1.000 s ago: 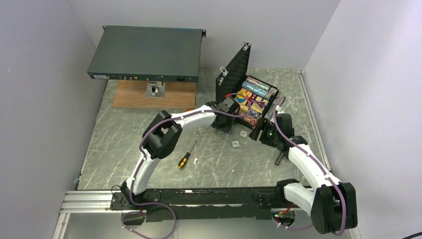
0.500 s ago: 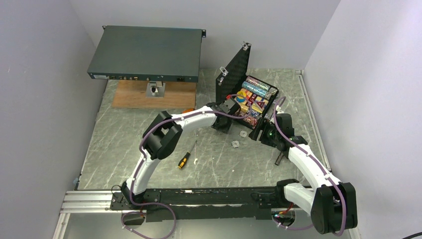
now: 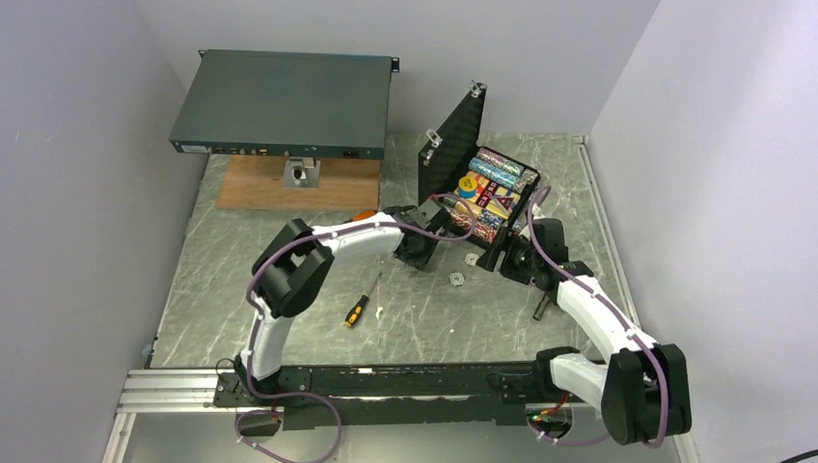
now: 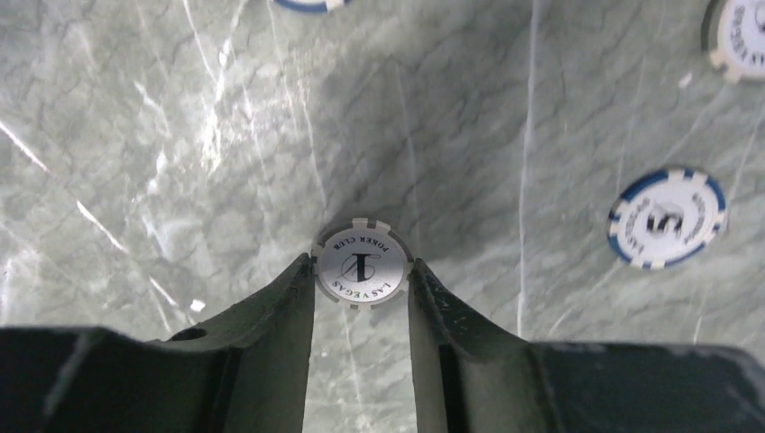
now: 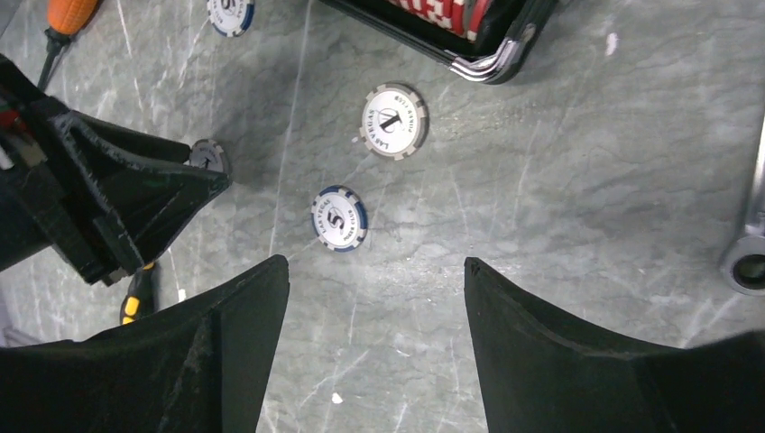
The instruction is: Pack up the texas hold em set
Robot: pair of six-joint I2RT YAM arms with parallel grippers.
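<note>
Pinching a white poker chip (image 4: pixel 363 264) by its rim, the left end effector (image 4: pixel 361 275) is clenched on it, one finger on each side of the disc, a hold that suits something too flat to take from above. Whether the chip has cleared the desk (image 4: pixel 135 135) cannot be told. A blue chip (image 4: pixel 666 217) lies flat just beside it, and a second white chip (image 5: pixel 394 120) lies a little nearer the case (image 3: pixel 502 198). These loose pieces likely have to go in before the set is packed.

The case sits open toward the far right of the desk. Its lid (image 3: pixel 453 135) stands upright, which leaves the chip rows (image 3: pixel 497 174) reachable from above. The right end effector (image 5: pixel 374 266) hangs released over the loose chips near the case's metal corner, gripping nothing, and it seems to be waiting for its turn. A screwdriver (image 3: pixel 359 309) lies well apart on the near side and is no part of the set.
</note>
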